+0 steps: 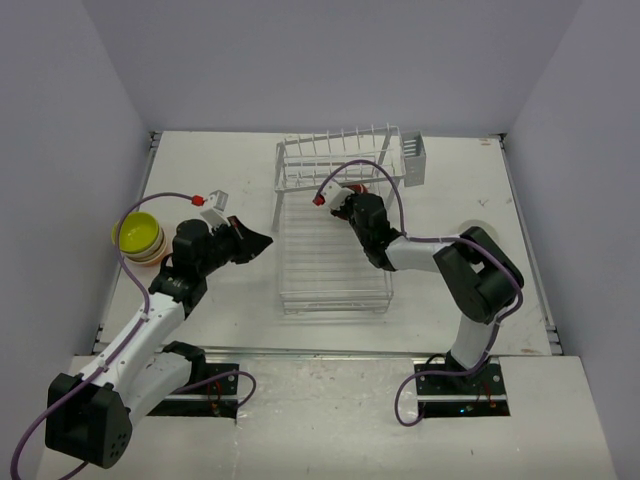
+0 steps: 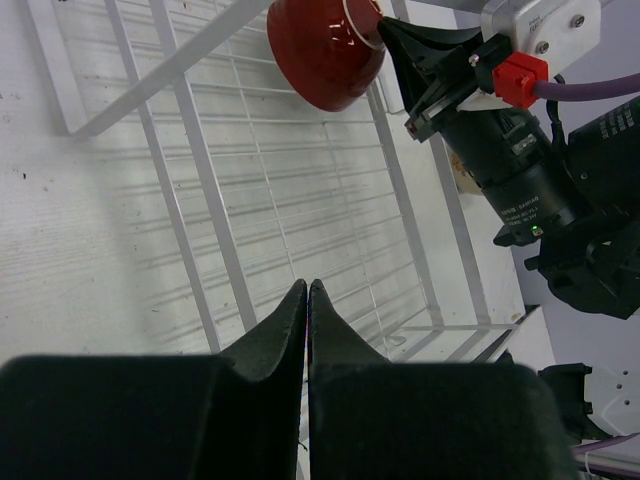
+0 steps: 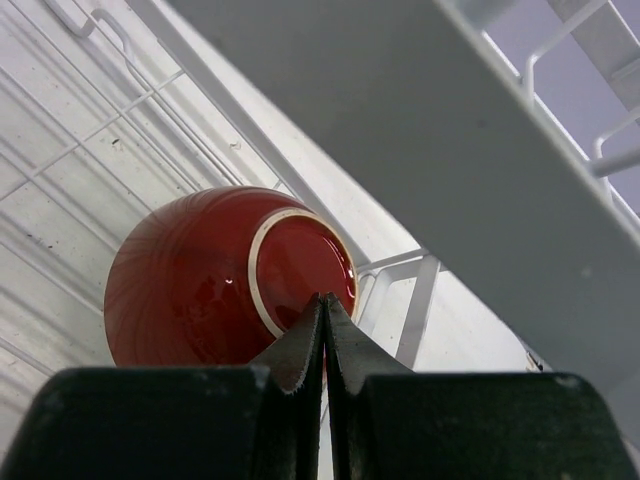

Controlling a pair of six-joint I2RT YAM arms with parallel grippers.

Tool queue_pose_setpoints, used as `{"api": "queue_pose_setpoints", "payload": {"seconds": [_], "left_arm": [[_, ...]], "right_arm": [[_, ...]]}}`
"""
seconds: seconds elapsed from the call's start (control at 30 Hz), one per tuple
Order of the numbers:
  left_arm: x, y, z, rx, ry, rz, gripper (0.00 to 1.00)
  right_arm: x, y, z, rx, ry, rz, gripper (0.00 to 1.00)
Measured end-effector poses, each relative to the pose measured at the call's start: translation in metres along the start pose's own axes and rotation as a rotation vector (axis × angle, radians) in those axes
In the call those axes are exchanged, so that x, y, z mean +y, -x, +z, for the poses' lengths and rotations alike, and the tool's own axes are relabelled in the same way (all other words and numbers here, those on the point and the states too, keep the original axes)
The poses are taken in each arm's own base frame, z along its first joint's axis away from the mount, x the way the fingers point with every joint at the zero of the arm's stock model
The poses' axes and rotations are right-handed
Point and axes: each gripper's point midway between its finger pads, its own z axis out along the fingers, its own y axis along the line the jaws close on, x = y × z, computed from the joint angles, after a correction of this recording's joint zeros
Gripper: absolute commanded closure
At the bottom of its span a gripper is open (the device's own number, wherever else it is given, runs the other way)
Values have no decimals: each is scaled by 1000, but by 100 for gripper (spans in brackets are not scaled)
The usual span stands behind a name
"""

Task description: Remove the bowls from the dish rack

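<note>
The dark red bowl (image 1: 359,187) lies on its side in the white dish rack (image 1: 300,290), under the raised tines. In the right wrist view its white foot ring faces me (image 3: 215,280). My right gripper (image 1: 343,200) is shut, its tips (image 3: 324,300) against the bowl's foot; I see nothing pinched between the jaws. My left gripper (image 1: 264,241) is shut and empty at the rack's left edge. In the left wrist view it (image 2: 307,286) hovers over the grid tray, with the red bowl (image 2: 320,55) and right gripper (image 2: 385,28) ahead. A lime-yellow bowl (image 1: 138,234) tops a stack at the left.
The stack under the lime-yellow bowl shows beige and orange rims (image 1: 152,256). The cutlery basket (image 1: 414,160) hangs at the rack's back right corner. The row of tines (image 1: 340,150) stands over the red bowl. White walls close in the table on three sides.
</note>
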Motion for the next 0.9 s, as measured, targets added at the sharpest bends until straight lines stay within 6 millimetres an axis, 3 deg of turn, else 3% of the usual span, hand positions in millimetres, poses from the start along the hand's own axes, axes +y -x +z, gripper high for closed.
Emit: {"api": "queue_pose_setpoints", "payload": {"seconds": [0.43,0.9], "left_arm": [[0,0,0,0,0,1,100],[0,1,-1,-1,-1,-1,100]], "right_arm": [[0,10,8,-17,-3,4,100],[7,5,13,-6,8,-5,100]]}}
